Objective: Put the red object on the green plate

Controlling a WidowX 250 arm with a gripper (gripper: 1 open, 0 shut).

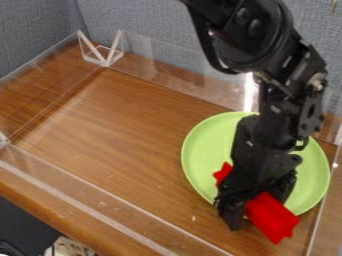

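No readable writing, brand or label on anything in view.

Gripper (250, 203) points down over the near rim of the green plate (211, 148), black and low-res, so its fingertips merge with the dark body and the gap between them is hard to make out. Red object (277, 219) sits at the gripper's lower right, partly covered by the black fingers; a smaller patch of red shows on the gripper's left side at about plate level. Can't tell from this view whether the jaws are spread or clamped on the block, nor whether the block rests flat or is lifted. Block lies at the near edge of the plate, seeming to overlap the rim; exact contact is hidden.

Arm (254, 50) is cut off at the top of the frame and blocks the middle of the plate. Plate's right edge is close to the frame border.

Worktop (107, 125) is brown wood, enclosed by a clear low wall (80, 205). A small clear wire-like stand (100, 47) sits at the far left corner, detail too small to read.
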